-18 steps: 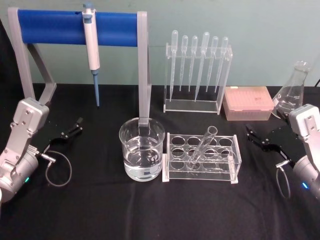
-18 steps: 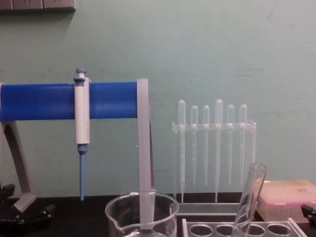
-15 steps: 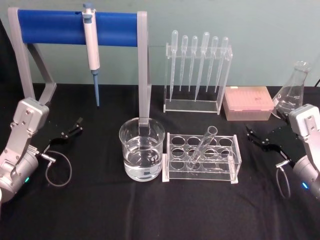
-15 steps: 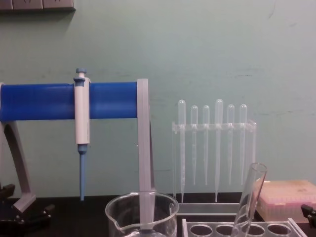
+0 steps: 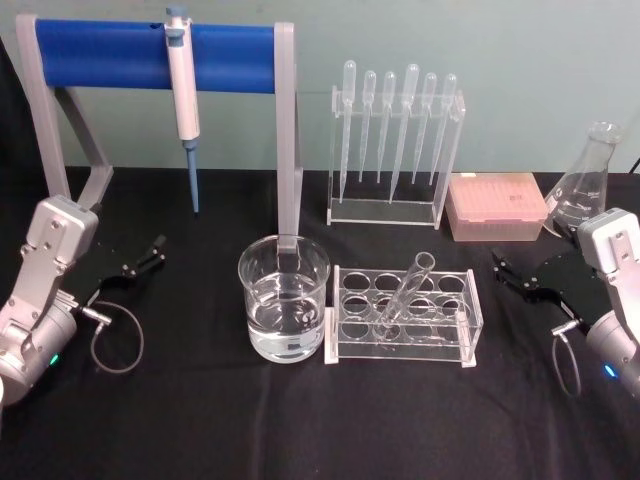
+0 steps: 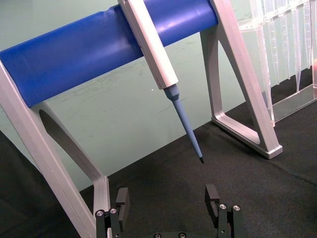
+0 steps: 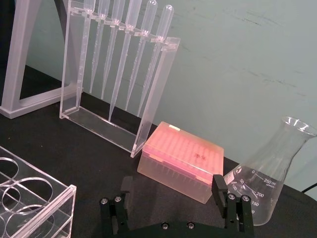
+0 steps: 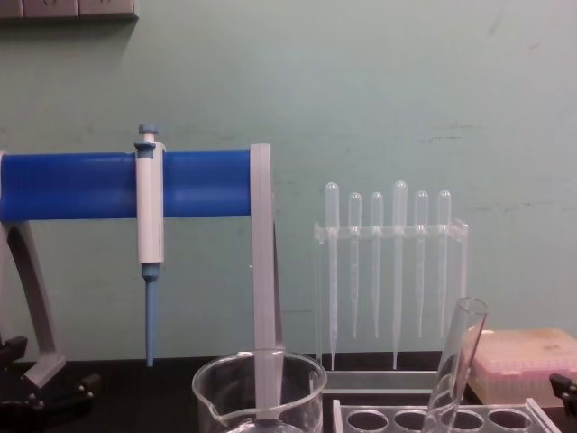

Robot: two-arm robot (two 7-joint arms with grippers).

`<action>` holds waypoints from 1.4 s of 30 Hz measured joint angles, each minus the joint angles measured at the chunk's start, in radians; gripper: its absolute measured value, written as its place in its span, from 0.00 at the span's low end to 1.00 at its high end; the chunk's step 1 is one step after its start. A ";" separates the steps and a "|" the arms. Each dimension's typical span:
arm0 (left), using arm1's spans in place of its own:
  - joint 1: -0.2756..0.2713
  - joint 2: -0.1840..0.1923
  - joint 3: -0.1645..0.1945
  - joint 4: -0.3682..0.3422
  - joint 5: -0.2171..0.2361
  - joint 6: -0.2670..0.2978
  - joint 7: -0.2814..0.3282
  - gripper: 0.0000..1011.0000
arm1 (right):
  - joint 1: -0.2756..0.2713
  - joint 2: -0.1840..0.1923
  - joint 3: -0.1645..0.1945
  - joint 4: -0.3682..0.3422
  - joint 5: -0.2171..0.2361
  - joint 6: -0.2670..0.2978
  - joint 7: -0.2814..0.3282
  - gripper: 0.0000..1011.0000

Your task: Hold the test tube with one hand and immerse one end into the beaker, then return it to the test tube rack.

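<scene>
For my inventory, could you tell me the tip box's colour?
The tip box is pink, clearest in the right wrist view.

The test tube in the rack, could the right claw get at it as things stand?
Probably yes. The right claw sits open to the right of the rack, bare cloth between them, and the test tube leans with its upper part clear above the rack.

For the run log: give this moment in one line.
left pincer: open, at left | right pincer: open, at right | long clear glass test tube: tilted in clear plastic rack | wide clear glass beaker: beside rack
</scene>
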 joint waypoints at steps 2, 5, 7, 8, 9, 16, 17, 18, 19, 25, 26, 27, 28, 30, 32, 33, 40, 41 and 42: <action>0.000 0.000 0.000 0.000 0.000 0.000 0.000 0.99 | 0.000 0.000 0.000 0.000 0.000 0.000 0.000 0.99; 0.000 0.000 0.000 0.000 0.000 0.000 0.000 0.99 | 0.000 0.000 0.000 0.000 0.000 0.000 0.000 0.99; 0.000 0.000 0.000 0.000 0.000 0.000 0.000 0.99 | 0.000 0.000 0.000 0.000 0.000 0.000 0.000 0.99; 0.000 0.000 0.000 0.000 0.000 0.000 0.000 0.99 | 0.000 0.000 0.000 0.000 0.000 0.000 0.000 0.99; 0.000 0.000 0.000 0.000 0.000 0.000 0.000 0.99 | 0.000 0.000 0.000 0.000 0.000 0.000 0.000 0.99; 0.000 0.000 0.000 0.000 0.000 0.000 0.000 0.99 | 0.000 0.000 0.000 0.000 0.000 0.000 0.000 0.99; 0.000 0.000 0.000 0.000 0.000 0.000 0.000 0.99 | 0.000 0.000 0.002 -0.001 0.000 0.000 0.003 0.99; 0.000 0.000 0.000 0.000 0.000 0.000 0.000 0.99 | 0.001 0.000 0.006 -0.004 0.001 0.000 0.008 0.99; 0.000 0.000 0.000 0.000 0.000 0.000 0.000 0.99 | 0.002 0.000 0.012 -0.009 0.004 0.000 0.013 0.99; 0.000 0.000 0.000 0.000 0.000 0.000 0.000 0.99 | -0.005 0.013 0.060 -0.058 0.050 0.002 0.058 0.99; 0.000 0.000 0.000 0.000 0.000 0.000 0.000 0.99 | -0.013 0.020 0.076 -0.078 0.070 0.003 0.074 0.99; 0.000 0.000 0.000 0.000 0.000 0.000 0.000 0.99 | -0.018 0.025 0.085 -0.088 0.082 0.004 0.084 0.99; 0.000 0.000 0.000 0.000 0.000 0.000 0.000 0.99 | -0.029 0.035 0.101 -0.109 0.107 0.007 0.106 0.99; 0.000 0.000 0.000 0.000 0.000 0.000 0.000 0.99 | -0.041 0.047 0.116 -0.127 0.132 0.011 0.134 0.99; 0.000 0.000 0.000 0.000 0.000 0.000 0.000 0.99 | -0.053 0.062 0.130 -0.143 0.158 0.013 0.166 0.99; 0.000 0.000 0.000 0.000 0.000 0.000 0.000 0.99 | -0.068 0.079 0.141 -0.156 0.182 0.012 0.202 0.99; 0.000 0.000 0.000 0.000 0.000 0.000 0.000 0.99 | -0.160 0.164 0.196 -0.190 0.300 -0.051 0.405 0.99; 0.000 0.000 0.000 0.000 0.000 0.000 0.000 0.99 | -0.168 0.173 0.199 -0.189 0.312 -0.061 0.433 0.99; 0.000 0.000 0.000 0.000 0.000 0.000 0.000 0.99 | -0.179 0.186 0.204 -0.187 0.331 -0.079 0.482 0.99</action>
